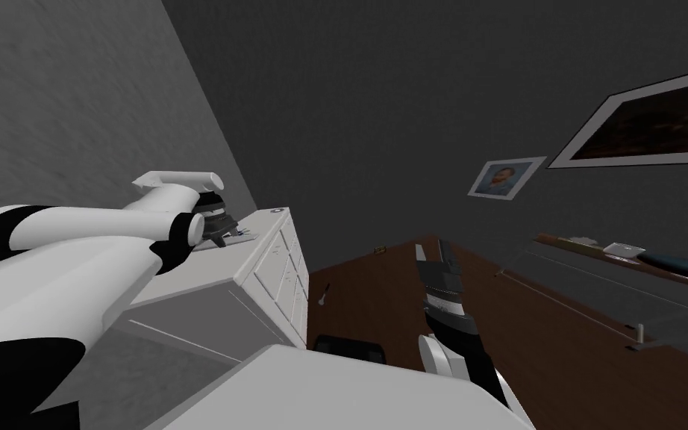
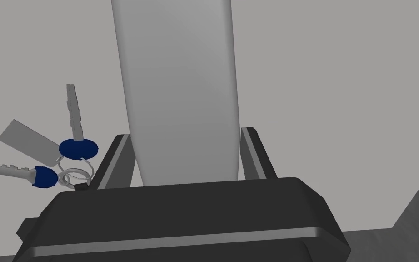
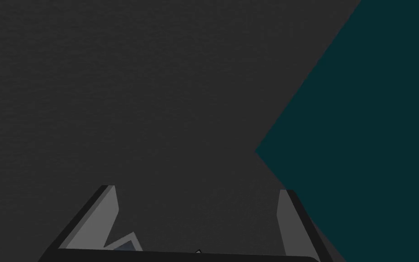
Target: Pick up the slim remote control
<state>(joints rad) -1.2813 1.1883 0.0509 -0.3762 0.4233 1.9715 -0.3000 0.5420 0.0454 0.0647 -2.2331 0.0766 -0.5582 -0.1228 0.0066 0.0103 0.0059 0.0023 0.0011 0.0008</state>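
Where the left arm crosses the left half of the head view, the left gripper is seen set down on the top of a white dresser, left of the frame's centre. The right gripper is held upright in the lower middle of the frame, over a brown floor and well apart from the dresser.

In the left wrist view, the slim remote control, drawn plain light grey, lies on the dresser's pale top. It runs from the frame's top edge down the middle to the gripper's dark body. It is flanked by the two fingers, which are set narrow. The one on the frame's left is laid against the remote's long side; the other appears to press the opposite side, though a hairline gap cannot be ruled out. A bunch of keys, with two blue heads, a ring and a grey tag, sits at the frame's left, just beside that finger and apart from the remote.

In the right wrist view, the right gripper's fingers are shown spread wide.
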